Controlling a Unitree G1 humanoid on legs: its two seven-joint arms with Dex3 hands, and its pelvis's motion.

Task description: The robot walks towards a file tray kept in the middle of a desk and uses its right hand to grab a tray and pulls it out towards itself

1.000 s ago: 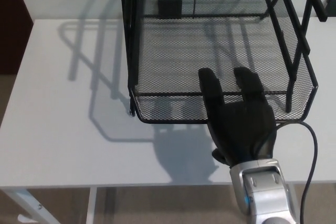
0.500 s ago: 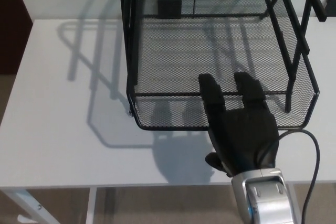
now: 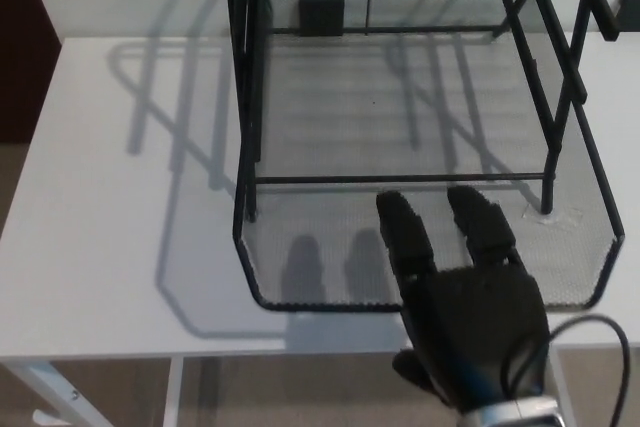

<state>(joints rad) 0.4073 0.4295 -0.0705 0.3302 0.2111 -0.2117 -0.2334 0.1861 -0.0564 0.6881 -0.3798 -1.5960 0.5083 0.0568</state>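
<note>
**Tray drawn well out toward me**

Since half a second ago the mesh tray (image 3: 330, 247) has slid a good way toward me: its front rim, which lay just ahead of the rack's lower crossbar, now sits near the desk's near edge, and my right hand (image 3: 470, 317) has come back with it, so less of the wrist shows at the bottom of the picture.

Starting at the left, I see the white desk (image 3: 110, 177) carrying only the rack's grey shadows. Next comes the black wire rack (image 3: 245, 97), its left uprights standing on the desk, with the tray projecting forward from between the uprights. Two finger shadows fall on the tray's mesh floor, left of the hand.

Right of centre, my right hand reaches over the tray's front rim. Its two thick fingers (image 3: 402, 232) are hooked down inside the tray and the palm is against the front wall, so the hand is hooking that rim, not gripping it. A black cable (image 3: 600, 325) loops beside the wrist at far right.
</note>
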